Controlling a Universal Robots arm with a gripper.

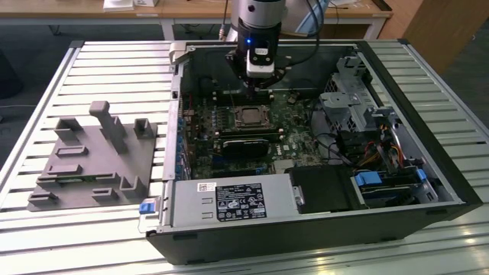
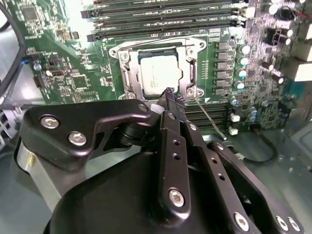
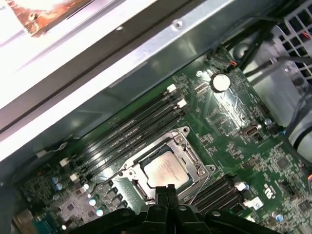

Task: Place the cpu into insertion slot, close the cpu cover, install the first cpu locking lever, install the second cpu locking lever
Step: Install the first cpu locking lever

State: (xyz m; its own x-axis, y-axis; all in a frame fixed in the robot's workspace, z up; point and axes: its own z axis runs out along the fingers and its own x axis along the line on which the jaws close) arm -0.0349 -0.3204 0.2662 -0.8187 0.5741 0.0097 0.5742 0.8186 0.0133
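At socket, mid motherboard point(image 2: 73, 80): cpu point(image 2: 160, 73) seated in insertion slot point(image 2: 138, 78), cpu cover point(image 2: 156, 47) down around it. One locking lever point(image 2: 210, 118) sticks out, prob. unlatched; other can't tell. Gripper point(image 2: 169, 92) tips pressed together, empty, at cover's corner.

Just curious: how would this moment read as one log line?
cpu: seated | cover: down over it | gripper: shut, at cover's edge

Black tool point(image 2: 169, 91) bears silver screws point(image 2: 176, 196); arm point(image 1: 258, 12) seemingly grey.

Slatted table point(image 1: 114, 63) bears an open computer case point(image 1: 306, 232) and grey fixture point(image 1: 91, 154).
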